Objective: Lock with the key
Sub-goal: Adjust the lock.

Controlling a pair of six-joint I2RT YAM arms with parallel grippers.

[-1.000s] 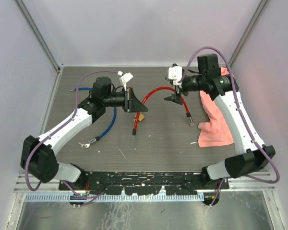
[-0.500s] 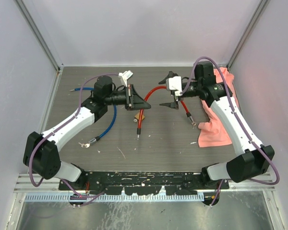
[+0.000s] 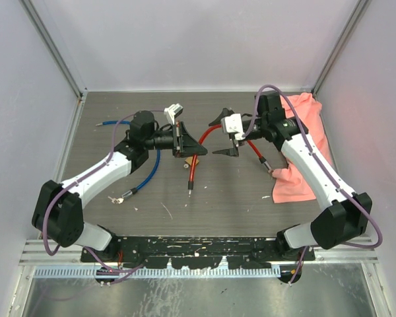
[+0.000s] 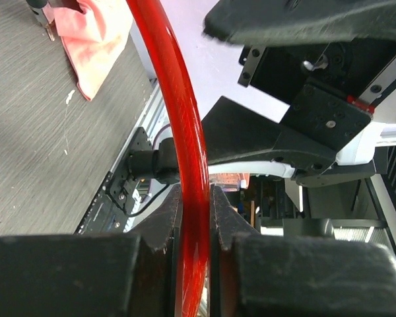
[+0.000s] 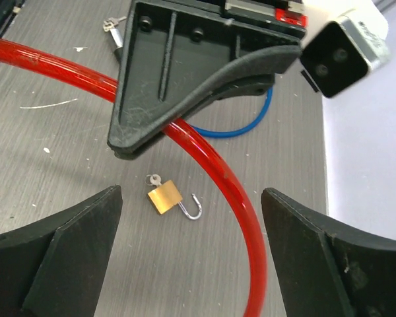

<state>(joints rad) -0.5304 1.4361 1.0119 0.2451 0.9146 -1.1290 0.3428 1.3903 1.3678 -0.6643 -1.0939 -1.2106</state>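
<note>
A small brass padlock (image 5: 165, 197) lies on the grey table with its silver shackle (image 5: 194, 209) swung open and a key (image 5: 154, 179) in its body. In the top view it (image 3: 186, 161) peeks out just below my left gripper. My left gripper (image 3: 190, 142) is shut on a red cable (image 4: 179, 99), held between its fingers (image 4: 165, 211) above the table. My right gripper (image 5: 191, 193) is open wide and empty, hovering above the padlock and the red cable (image 5: 218, 165), facing the left gripper (image 5: 185, 79). It shows in the top view (image 3: 220, 135) too.
A blue cable (image 3: 152, 165) lies left of centre, with a small bunch of keys (image 3: 113, 198) by its near end. A pink cloth (image 3: 302, 155) lies at the right. The red cable's free end (image 3: 189, 193) rests on the table.
My right gripper has swung left and down toward the left gripper and the padlock. My left gripper, still holding the red cable, has turned a little almost in place, and the cable has moved only slightly with it.
</note>
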